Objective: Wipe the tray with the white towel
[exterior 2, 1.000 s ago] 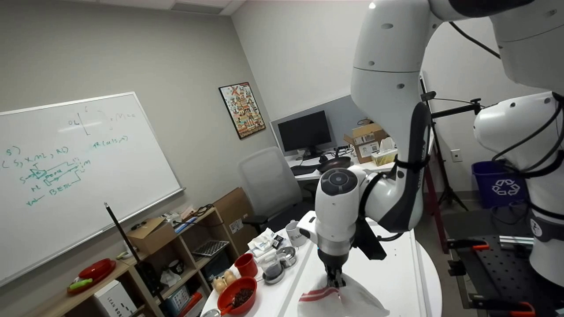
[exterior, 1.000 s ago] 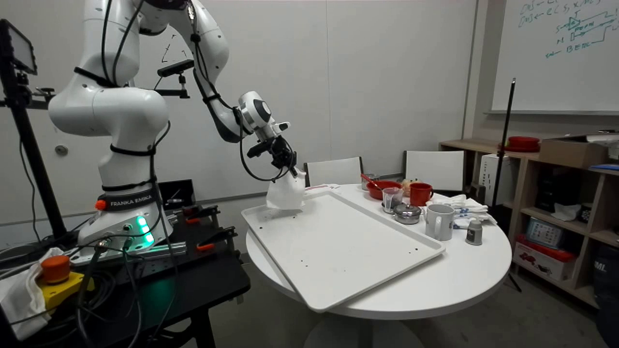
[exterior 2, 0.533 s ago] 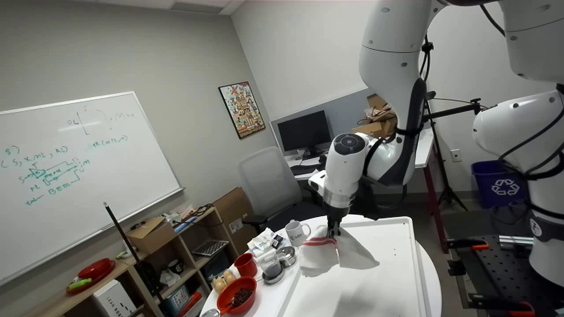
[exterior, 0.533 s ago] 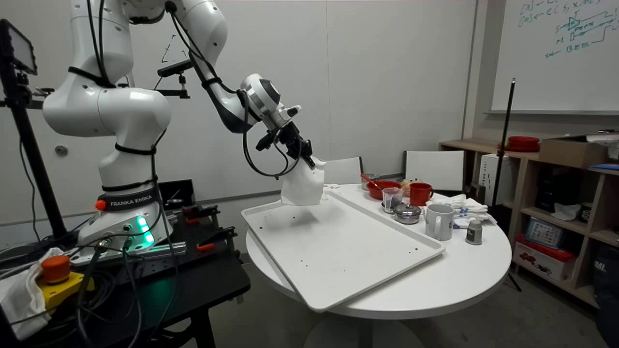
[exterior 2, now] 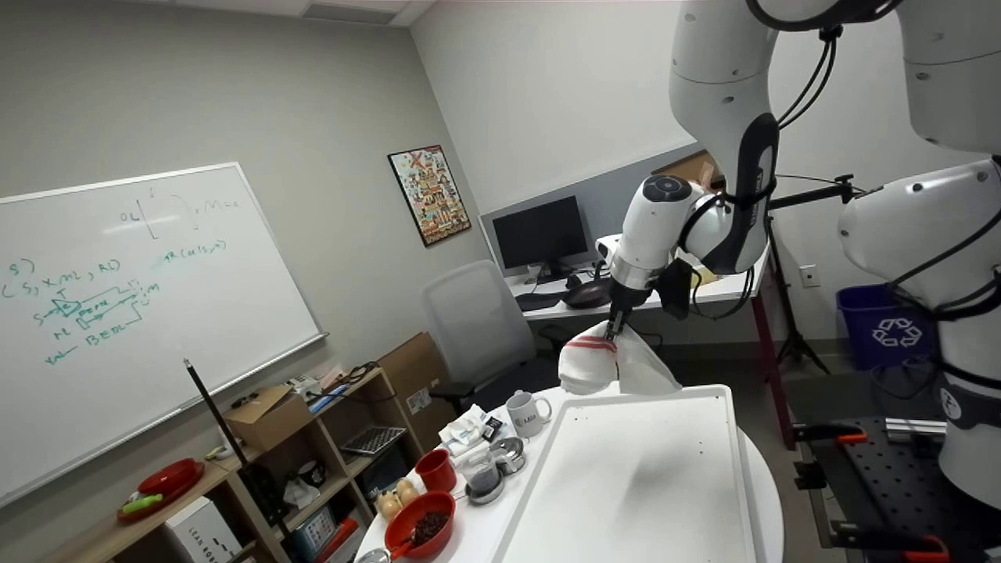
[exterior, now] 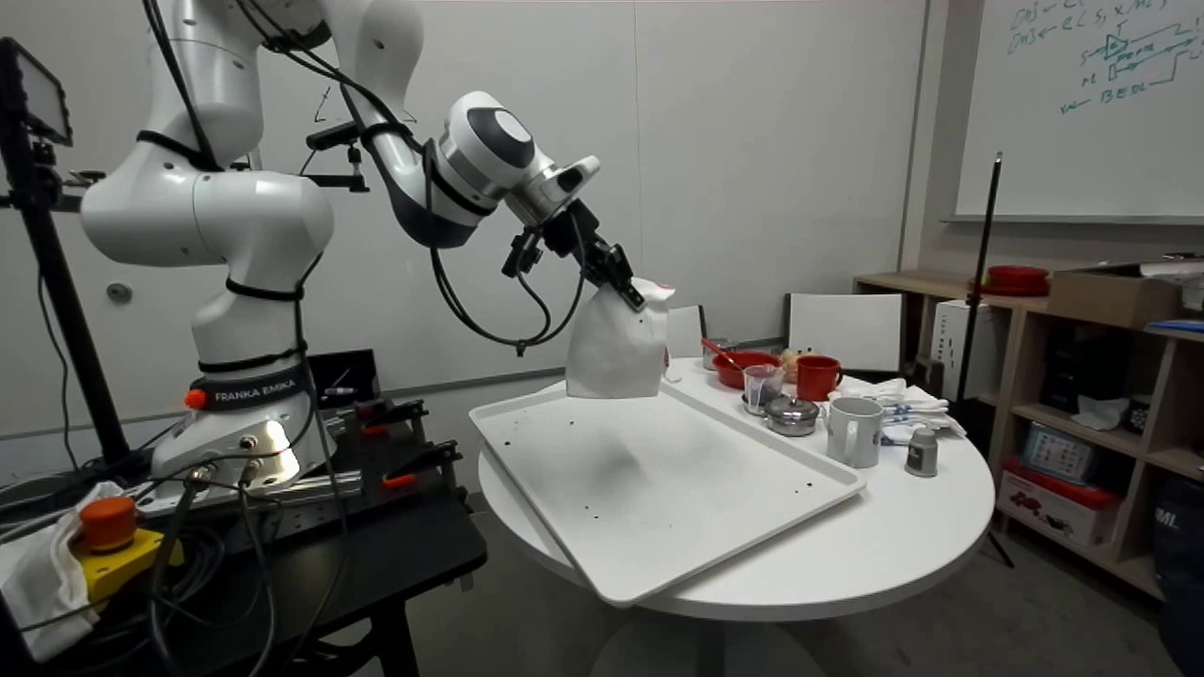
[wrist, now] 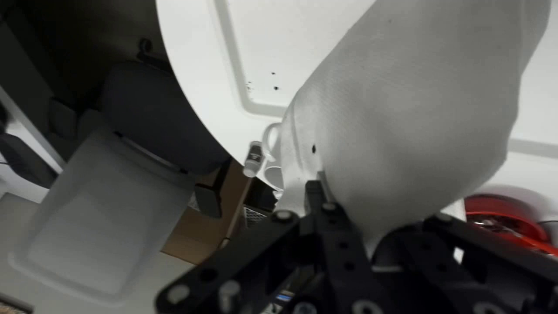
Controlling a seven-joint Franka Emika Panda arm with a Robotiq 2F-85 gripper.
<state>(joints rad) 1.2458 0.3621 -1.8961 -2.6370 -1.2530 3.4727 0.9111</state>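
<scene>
The white towel (exterior: 616, 348) with red stripes hangs from my gripper (exterior: 638, 299). In an exterior view the towel (exterior 2: 586, 366) and gripper (exterior 2: 614, 332) appear above the tray's far edge. My gripper is shut on the towel's upper part. The white tray (exterior: 696, 470) lies flat on the round table, also seen in an exterior view (exterior 2: 649, 500). A few dark specks (exterior: 806, 486) lie on it. The towel's lower edge is off the tray, with a shadow beneath. In the wrist view the towel (wrist: 414, 96) covers much of the tray (wrist: 296, 39) and hides one fingertip.
Along one side of the tray on the round table (exterior: 903, 545) stand a red bowl (exterior: 738, 374), a red mug (exterior: 818, 376), a metal tin (exterior: 792, 416), a grey mug (exterior: 854, 432), a small bottle (exterior: 923, 451) and folded cloths (exterior: 908, 404). Chairs stand behind.
My gripper has risen and moved along above the tray, rightward in one exterior view and up the picture in the other. The towel has stayed in its grip and lifted with it.
</scene>
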